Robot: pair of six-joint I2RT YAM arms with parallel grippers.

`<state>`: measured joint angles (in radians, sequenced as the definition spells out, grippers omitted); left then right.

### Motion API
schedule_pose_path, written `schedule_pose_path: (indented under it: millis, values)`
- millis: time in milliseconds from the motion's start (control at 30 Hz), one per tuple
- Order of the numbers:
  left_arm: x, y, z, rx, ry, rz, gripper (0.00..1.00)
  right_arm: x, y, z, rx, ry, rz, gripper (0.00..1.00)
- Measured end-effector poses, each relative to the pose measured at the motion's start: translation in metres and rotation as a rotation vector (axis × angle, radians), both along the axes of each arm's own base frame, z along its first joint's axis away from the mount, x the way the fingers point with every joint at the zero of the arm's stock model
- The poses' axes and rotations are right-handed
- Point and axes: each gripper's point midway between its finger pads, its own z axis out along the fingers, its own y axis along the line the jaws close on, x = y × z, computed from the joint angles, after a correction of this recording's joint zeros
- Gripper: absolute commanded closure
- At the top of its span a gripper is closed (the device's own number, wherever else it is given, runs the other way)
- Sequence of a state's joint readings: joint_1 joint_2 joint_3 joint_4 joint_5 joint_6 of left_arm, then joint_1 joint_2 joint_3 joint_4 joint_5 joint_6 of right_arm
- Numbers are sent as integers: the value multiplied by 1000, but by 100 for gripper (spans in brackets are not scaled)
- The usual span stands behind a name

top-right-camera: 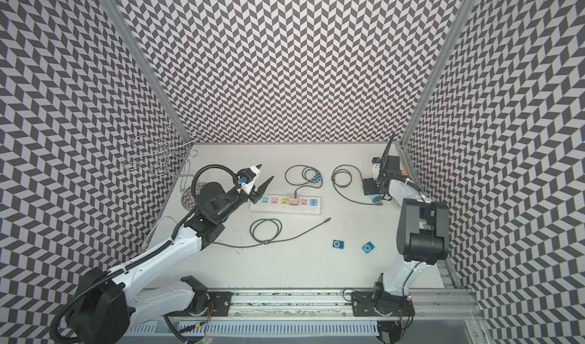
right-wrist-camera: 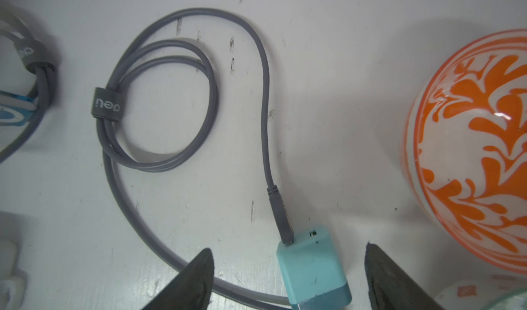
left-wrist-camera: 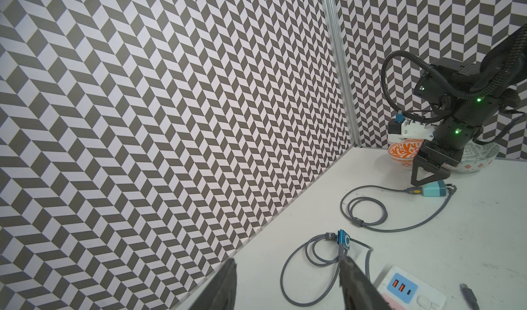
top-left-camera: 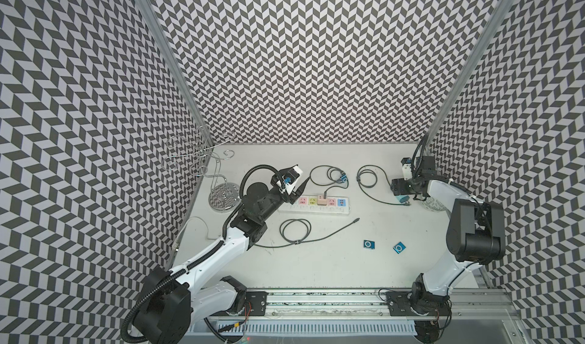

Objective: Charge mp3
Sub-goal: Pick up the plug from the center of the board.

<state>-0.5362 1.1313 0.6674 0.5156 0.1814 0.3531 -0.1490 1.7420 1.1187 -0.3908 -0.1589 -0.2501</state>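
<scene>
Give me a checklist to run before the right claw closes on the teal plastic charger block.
1. Right claw open: ok.
2. Teal plastic charger block between its jaws: not yet.
3. Grey cable plugged into the block: ok.
4. Orange-patterned bowl apart from the claw: ok, but close.
5. Free socket on the white power strip: ok.
6. Left claw open and empty: ok.

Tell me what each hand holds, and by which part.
Nothing is held. Left hand: open, empty. Right hand: open, above the teal charger without touching it.
</scene>
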Motion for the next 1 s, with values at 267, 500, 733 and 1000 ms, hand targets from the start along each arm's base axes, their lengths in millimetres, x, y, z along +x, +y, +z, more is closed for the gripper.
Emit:
schedule_pose_path:
  millis: [267, 500, 733, 1000]
  values:
    - [0, 0, 0, 0, -1, 0, 42, -11, 0, -21, 3, 61, -10, 23]
    - [-1, -1, 0, -1, -2, -10, 42, -19, 9, -35, 46, 101, -2, 30]
    - [-1, 0, 1, -8, -5, -14, 42, -30, 30, -47, 56, 124, 22, 28]
    - [-2, -1, 2, -10, -6, -20, 42, -27, 26, -47, 56, 107, -15, 30]
